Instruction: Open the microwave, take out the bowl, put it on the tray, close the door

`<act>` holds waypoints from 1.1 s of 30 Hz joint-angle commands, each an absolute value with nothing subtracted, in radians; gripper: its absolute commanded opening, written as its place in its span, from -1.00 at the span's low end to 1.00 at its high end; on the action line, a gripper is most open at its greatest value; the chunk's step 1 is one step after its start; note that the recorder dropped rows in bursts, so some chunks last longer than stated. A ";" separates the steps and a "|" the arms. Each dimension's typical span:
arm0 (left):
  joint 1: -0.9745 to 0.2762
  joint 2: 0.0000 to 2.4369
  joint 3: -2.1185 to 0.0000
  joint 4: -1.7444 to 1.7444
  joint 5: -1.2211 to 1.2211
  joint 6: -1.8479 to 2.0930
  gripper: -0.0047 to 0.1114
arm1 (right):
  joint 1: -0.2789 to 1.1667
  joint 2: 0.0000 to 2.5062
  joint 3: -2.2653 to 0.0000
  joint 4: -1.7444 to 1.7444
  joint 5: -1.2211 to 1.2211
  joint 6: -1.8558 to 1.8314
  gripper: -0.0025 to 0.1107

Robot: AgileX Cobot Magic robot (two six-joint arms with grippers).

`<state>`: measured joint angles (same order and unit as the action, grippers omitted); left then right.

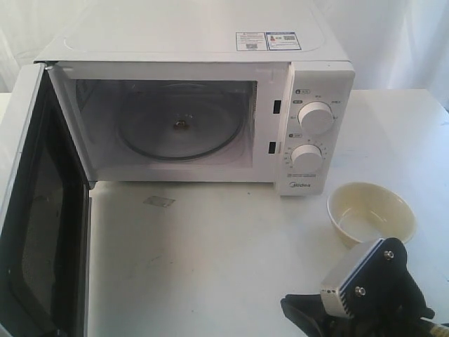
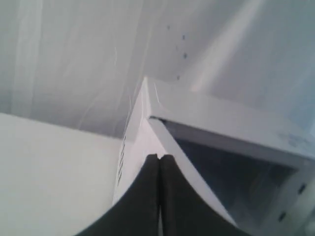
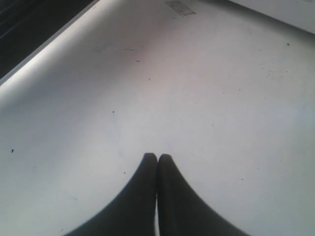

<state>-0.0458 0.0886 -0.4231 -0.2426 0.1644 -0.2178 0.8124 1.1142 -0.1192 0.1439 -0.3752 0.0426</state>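
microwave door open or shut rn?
Open. The door is swung wide to the left of the exterior view, leaving the glass turntable inside fully exposed.

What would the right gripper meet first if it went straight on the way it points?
Probably the bare white table: the shut right gripper looks tilted down at it. Nothing stands between; a small tape patch lies farther ahead. Depth is unclear.

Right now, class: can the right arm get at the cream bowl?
Probably yes: the bowl sits on open table near the right gripper, nothing between them, though its shut jaws must open first.
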 commanded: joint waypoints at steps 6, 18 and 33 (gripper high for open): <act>-0.042 0.360 -0.726 -0.198 0.880 -0.124 -0.92 | 0.816 1.108 -0.114 0.138 -0.390 0.051 -0.96; -0.042 0.541 -0.781 -0.112 0.831 -0.103 -0.92 | 0.816 1.108 -0.114 0.138 -0.390 0.053 -0.96; -0.042 0.794 -0.781 -0.189 0.869 0.016 -0.92 | 0.816 1.108 -0.114 0.138 -0.390 0.053 -0.96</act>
<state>-0.0458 0.7499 -0.7760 -0.1201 0.8861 -0.0404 0.8124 1.1142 -0.1192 0.1439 -0.3752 0.0451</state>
